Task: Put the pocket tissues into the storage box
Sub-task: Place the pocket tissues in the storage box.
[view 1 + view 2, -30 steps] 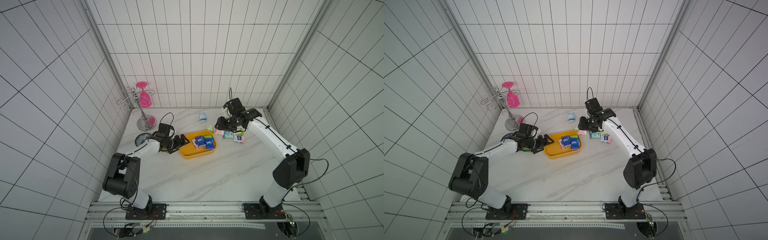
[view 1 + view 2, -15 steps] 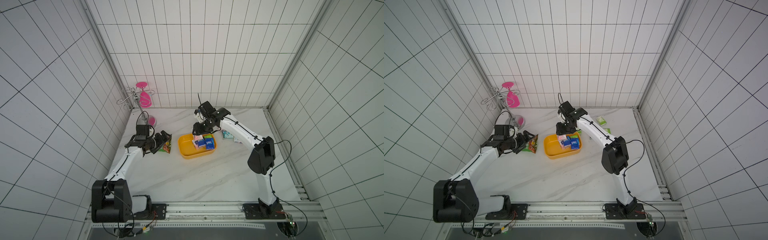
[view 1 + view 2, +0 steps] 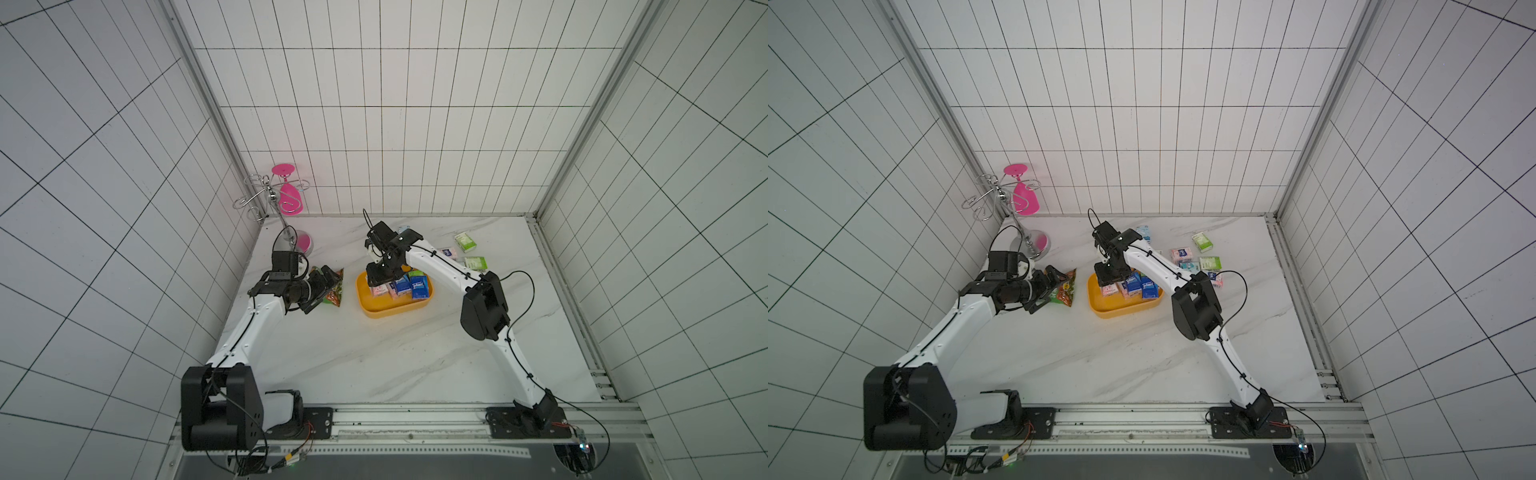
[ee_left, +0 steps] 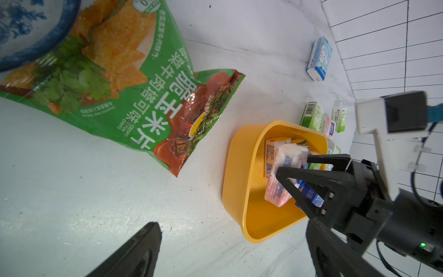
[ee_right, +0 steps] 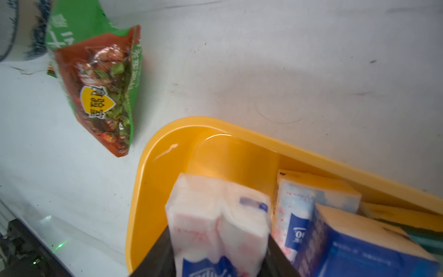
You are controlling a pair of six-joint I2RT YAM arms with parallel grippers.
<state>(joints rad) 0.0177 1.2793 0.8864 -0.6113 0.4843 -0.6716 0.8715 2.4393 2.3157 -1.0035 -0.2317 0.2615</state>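
The yellow storage box (image 3: pixel 376 312) (image 3: pixel 1121 309) stands mid-table with several pocket tissues (image 3: pixel 409 286) standing in it. My right gripper (image 3: pixel 382 276) (image 5: pixel 220 261) hangs over the box's left end, shut on a pink-and-white tissue pack (image 5: pixel 220 220) (image 4: pixel 285 172) whose lower end is inside the box. More packs lie loose on the table to the box's right (image 3: pixel 464 242) (image 3: pixel 1209 262). My left gripper (image 3: pixel 322 289) (image 4: pixel 227 249) is open and holds nothing, left of the box by the snack bag.
A green-and-orange snack bag (image 3: pixel 336 291) (image 4: pixel 134 96) lies left of the box, partly against a blue-and-white dish (image 4: pixel 28 31). A wire stand with a pink glass (image 3: pixel 286 199) sits in the back left corner. One loose pack (image 4: pixel 320 58) lies near the back wall.
My right gripper has come from the loose packs on the right over to the box's left end, carrying the pink pack. My left gripper has drawn back from the box to the snack bag.
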